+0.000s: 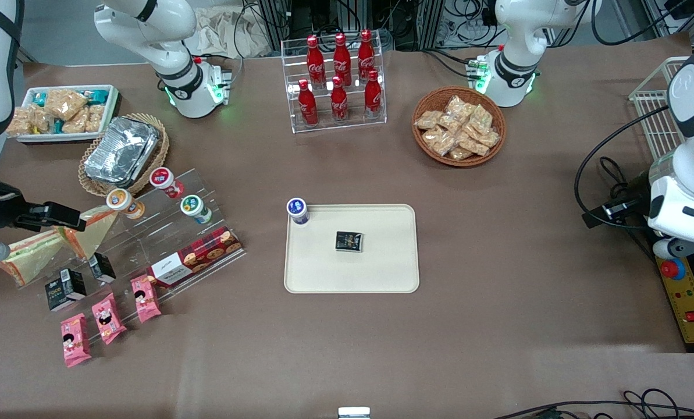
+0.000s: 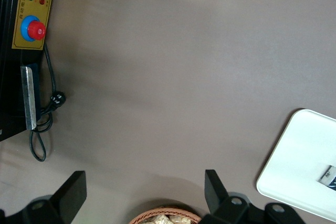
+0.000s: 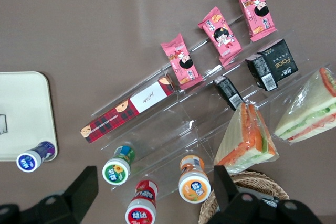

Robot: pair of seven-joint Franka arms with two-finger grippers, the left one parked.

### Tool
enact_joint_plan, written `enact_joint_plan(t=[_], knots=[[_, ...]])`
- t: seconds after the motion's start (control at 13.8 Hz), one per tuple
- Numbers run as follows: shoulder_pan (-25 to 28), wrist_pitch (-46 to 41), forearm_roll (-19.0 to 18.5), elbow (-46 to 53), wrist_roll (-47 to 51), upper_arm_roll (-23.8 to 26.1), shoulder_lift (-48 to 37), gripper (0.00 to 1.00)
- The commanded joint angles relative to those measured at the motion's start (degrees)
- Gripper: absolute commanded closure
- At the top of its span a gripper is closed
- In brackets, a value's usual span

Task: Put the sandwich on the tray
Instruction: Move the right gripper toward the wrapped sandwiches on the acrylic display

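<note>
Gripper (image 1: pixel 61 216) is hovering above the clear stepped display (image 1: pixel 149 244) at the working arm's end of the table, fingers spread wide and holding nothing, presumably lining up a pick. Two sandwiches are lying on the display's upper step: sandwich (image 3: pixel 247 140) closest beneath the fingers, second sandwich (image 3: pixel 307 114) beside it. Tray (image 1: pixel 381 273) is sitting mid-table, well apart, already carrying a small dark box (image 1: pixel 349 241) and a blue-capped cup (image 1: pixel 297 210).
</note>
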Motion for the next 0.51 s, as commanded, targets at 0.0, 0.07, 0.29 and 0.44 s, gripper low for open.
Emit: enact_joint_plan(t=[0.0, 0.07, 0.29, 0.44], knots=[[-0.4, -0.3, -0.5, -0.2, 0.2, 0.2, -0.3, 0.02], [-0.4, -0.3, -0.6, -0.2, 0.3, 0.2, -0.3, 0.02], [-0.4, -0.4, -0.7, -0.2, 0.2, 0.3, -0.3, 0.02], [-0.5, -0.4, -0.8, -0.4, 0.3, 0.2, -0.3, 0.02]])
